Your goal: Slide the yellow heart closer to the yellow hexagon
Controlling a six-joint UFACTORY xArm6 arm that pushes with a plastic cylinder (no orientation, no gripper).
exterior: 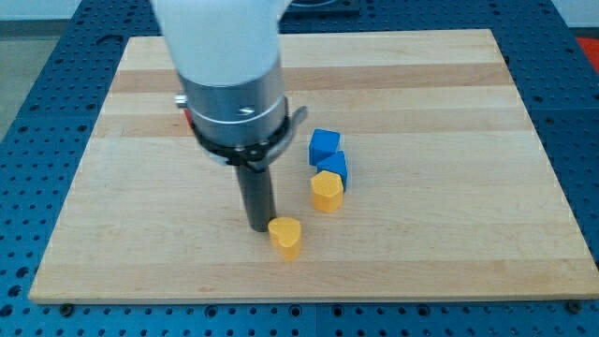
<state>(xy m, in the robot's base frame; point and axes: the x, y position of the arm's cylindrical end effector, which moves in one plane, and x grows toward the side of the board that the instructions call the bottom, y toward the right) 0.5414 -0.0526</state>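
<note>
The yellow heart (pixel 286 236) lies on the wooden board (pixel 421 225) near the view's bottom centre. The yellow hexagon (pixel 327 191) stands up and to the right of it, a short gap away. My tip (pixel 259 228) is just left of the heart, touching or nearly touching its left edge. The arm's body hides the board behind the rod.
Two blue blocks (pixel 324 146) (pixel 333 166) sit in a line just above the yellow hexagon, the lower one touching it. A red block (pixel 184 119) peeks out behind the arm at the left. The board lies on a blue perforated table (pixel 28 84).
</note>
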